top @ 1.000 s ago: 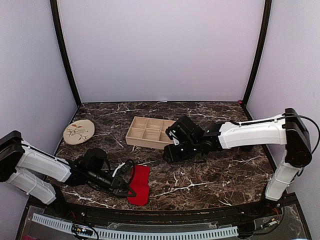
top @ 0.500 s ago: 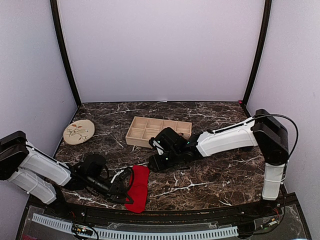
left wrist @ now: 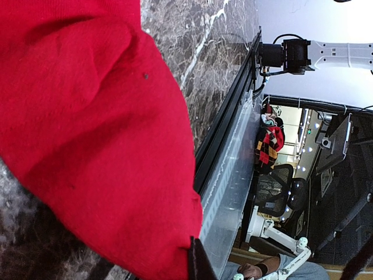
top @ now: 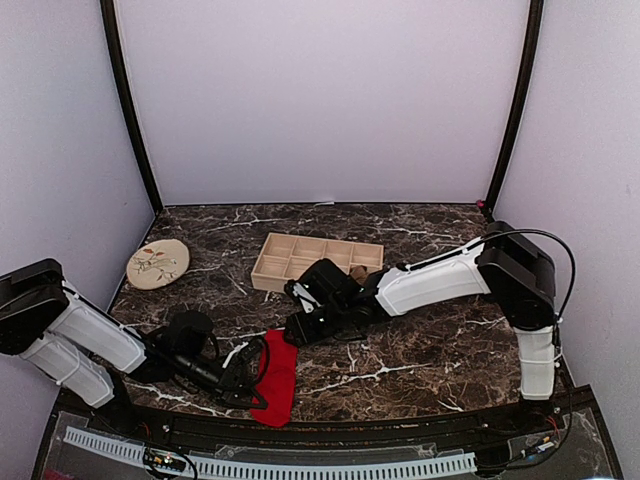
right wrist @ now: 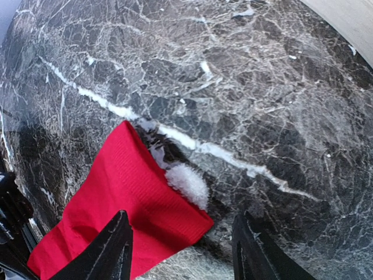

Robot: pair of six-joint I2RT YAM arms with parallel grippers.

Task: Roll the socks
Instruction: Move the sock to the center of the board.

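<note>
Pinching red sock [top: 277, 375], left end effector [top: 250, 386] closed, contact hidden by fabric; right end effector [right wrist: 182, 224] spread above sock

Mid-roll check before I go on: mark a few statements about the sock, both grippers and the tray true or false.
1. The red sock lies on the marble table near its front edge. True.
2. The right gripper has its jaws shut on the sock. False: the jaws stand open over the sock's far end.
3. The left gripper has its jaws shut on the red sock. True.
4. The red sock sits inside the wooden tray. False: it lies on the table, in front of the tray.
5. The round disc lies at the table's left, apart from the sock. True.
</note>
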